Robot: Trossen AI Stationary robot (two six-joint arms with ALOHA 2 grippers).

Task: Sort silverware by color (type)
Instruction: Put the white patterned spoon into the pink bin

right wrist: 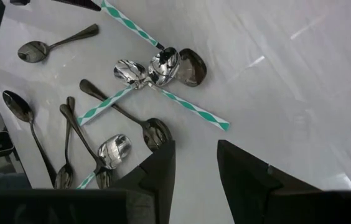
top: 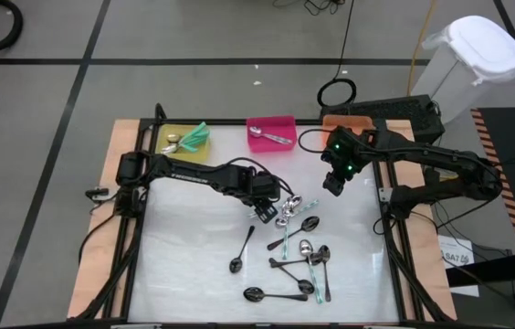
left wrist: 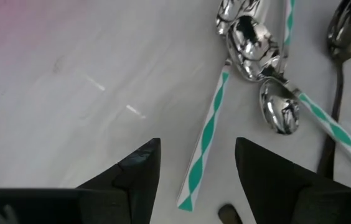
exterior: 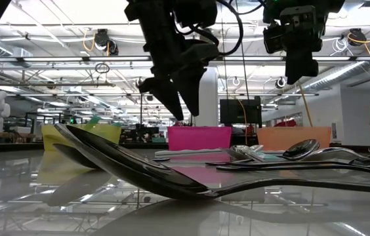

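Our left claw (left wrist: 197, 168), fingers apart and empty, hangs over the white worktop (top: 194, 247) straddling the teal-and-white striped spoon handle (left wrist: 205, 140), whose long axis runs between the fingers. Our right claw (right wrist: 195, 165), also apart, waits farther from that handle.

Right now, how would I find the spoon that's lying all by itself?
Look at the white table, in the spoon pile's half near the front edge. Left of that pile lies one dark spoon. It alone touches no other spoon.
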